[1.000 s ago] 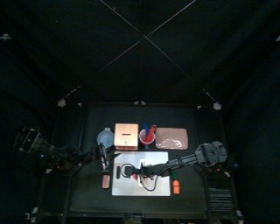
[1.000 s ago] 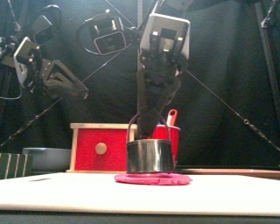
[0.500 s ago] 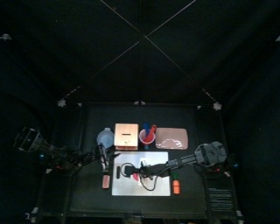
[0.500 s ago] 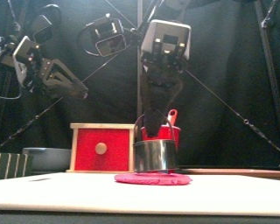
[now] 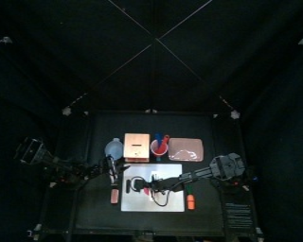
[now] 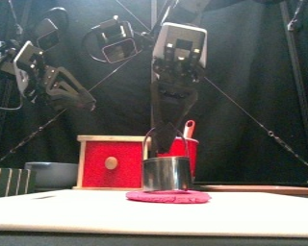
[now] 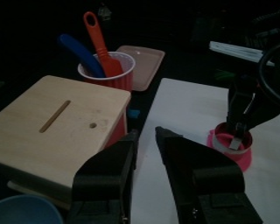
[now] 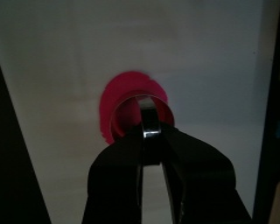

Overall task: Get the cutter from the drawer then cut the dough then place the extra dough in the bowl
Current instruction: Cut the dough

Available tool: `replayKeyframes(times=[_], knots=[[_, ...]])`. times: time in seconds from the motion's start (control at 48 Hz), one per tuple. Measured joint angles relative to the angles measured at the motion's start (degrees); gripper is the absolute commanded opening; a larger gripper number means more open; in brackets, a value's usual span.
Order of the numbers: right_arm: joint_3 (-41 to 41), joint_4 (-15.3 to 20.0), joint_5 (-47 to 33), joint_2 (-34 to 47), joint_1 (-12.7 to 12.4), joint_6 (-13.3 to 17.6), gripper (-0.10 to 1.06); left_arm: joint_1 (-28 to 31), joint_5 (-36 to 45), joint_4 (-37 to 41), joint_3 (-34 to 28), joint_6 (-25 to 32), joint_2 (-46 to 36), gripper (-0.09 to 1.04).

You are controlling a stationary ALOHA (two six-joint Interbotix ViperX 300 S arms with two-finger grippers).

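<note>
Behind the white board [image 6: 66,213] stand a wooden box [image 6: 112,163] with a red front, a red cup [image 6: 185,146] and, further left, a bowl [image 6: 50,174]. The cutter and right gripper block part of the dough [image 6: 168,196]. The cutter [image 6: 167,174] stands upright over the dough's middle, its wire handle pinched between the right fingers [image 8: 122,175] directly above. The front and left wrist views show its rim down at the dough. The left fingers [image 7: 108,175] hang narrowly parted and empty beside the box.

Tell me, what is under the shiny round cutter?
The flat pink dough lies under the cutter, on the white cutting board. The right pincer holds the cutter by its handle. The cutter hides the dough's middle, so whether it has bitten in cannot be seen.
</note>
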Motion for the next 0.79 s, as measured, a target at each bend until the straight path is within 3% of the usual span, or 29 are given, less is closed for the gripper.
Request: replayKeyframes(times=[0.167, 0.417, 0.667, 0.792], knots=[[0.0, 1.67, -2.2, 0.09, 0.0, 0.09, 0.57, 0.0, 0.26, -0.09, 0.0, 0.0, 0.0, 0.69], [0.0, 1.14, -2.11, 0.09, -0.09, 0.0, 0.78, 0.0, 0.88, 0.0, -0.26, 0.09, 0.0, 0.69], [2.11, -3.96, -0.88, -3.69, -0.18, 0.44, 0.85, -0.18, 0.88, 1.05, -2.2, 0.0, 0.0, 0.7], [5.89, -7.47, -2.2, -8.44, -0.18, 5.1, 0.85, -1.32, 0.97, 4.39, -3.6, -0.09, 0.26, 0.7]])
